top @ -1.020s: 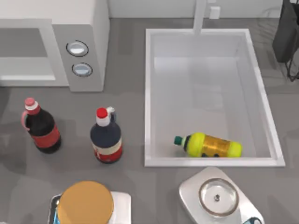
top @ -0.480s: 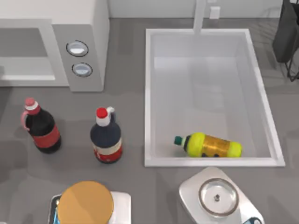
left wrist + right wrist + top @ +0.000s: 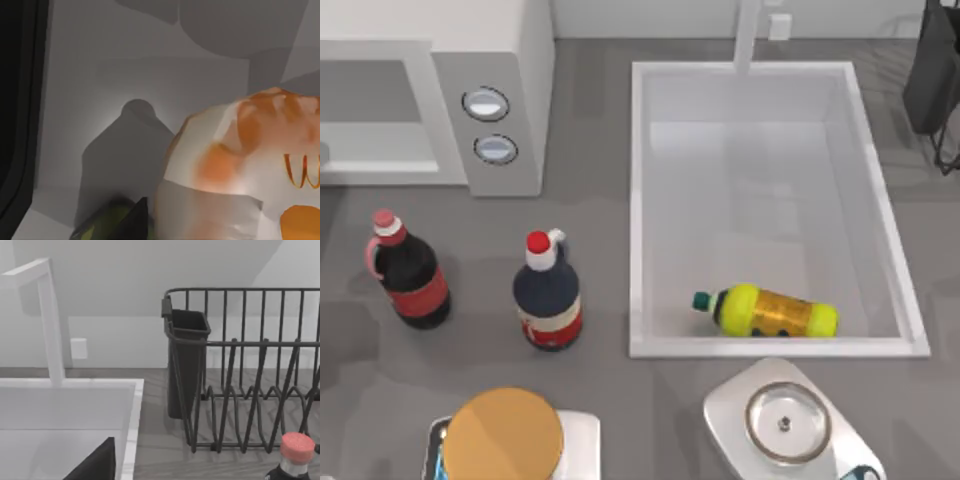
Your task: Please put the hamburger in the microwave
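Note:
A round golden-orange thing sits at the table's front left on a white and blue item (image 3: 582, 432). The microwave (image 3: 525, 60) stands at the back left, white, with a grey panel and two round dials (image 3: 486, 104); its front cavity faces the table. My left gripper is at the hamburger. A dark tip of my left gripper (image 3: 131, 222) shows in the left wrist view beside the hamburger, a rounded white and orange object (image 3: 240, 170), seen very close. A dark tip of my right gripper (image 3: 97, 464) shows in the right wrist view over the sink's edge.
Two dark bottles (image 3: 408, 270) (image 3: 548, 295) stand between the round golden-orange thing and the microwave. A white sink (image 3: 640, 200) holds a lying yellow bottle (image 3: 770, 312). A silver scale (image 3: 782, 420) is at the front right, and a black dish rack (image 3: 240, 370) at the back right.
A faint shadow has shifted over the table's left side, and a small grey shape has appeared at the left edge by the microwave. The objects have not moved.

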Robot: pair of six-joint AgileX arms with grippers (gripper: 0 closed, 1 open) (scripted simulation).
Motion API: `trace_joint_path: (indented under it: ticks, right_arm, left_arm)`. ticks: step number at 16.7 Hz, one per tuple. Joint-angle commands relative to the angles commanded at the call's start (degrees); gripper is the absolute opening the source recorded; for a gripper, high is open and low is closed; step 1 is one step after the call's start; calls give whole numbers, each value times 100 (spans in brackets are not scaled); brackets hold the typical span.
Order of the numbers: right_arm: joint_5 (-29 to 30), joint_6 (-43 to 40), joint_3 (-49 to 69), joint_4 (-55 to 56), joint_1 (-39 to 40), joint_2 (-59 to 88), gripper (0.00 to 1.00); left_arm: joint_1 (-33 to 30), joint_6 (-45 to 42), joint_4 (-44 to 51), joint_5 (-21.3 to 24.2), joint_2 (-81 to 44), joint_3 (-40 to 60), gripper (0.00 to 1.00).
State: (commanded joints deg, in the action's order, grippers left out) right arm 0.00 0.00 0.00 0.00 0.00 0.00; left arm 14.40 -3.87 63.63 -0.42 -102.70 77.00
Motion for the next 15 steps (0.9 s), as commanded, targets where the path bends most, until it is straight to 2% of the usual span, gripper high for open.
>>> trace_joint_path:
  ticks: [3, 6, 10, 15]
  right_arm:
    - [0, 0, 0, 0, 0, 0, 100]
    - [0, 0, 0, 0, 0, 0, 100]
    - [0, 0, 0, 0, 0, 0, 100]
    - [0, 0, 0, 0, 0, 0, 100]
  left_arm:
    - [78, 26, -721, -103, -127, -350, 0]
    - [136, -1, -1988, -166, -253, -830, 0]
    - [170, -75, -4491, -52, -373, -1524, 0]
    - [150, -169, -8041, 513, -790, -2339, 0]
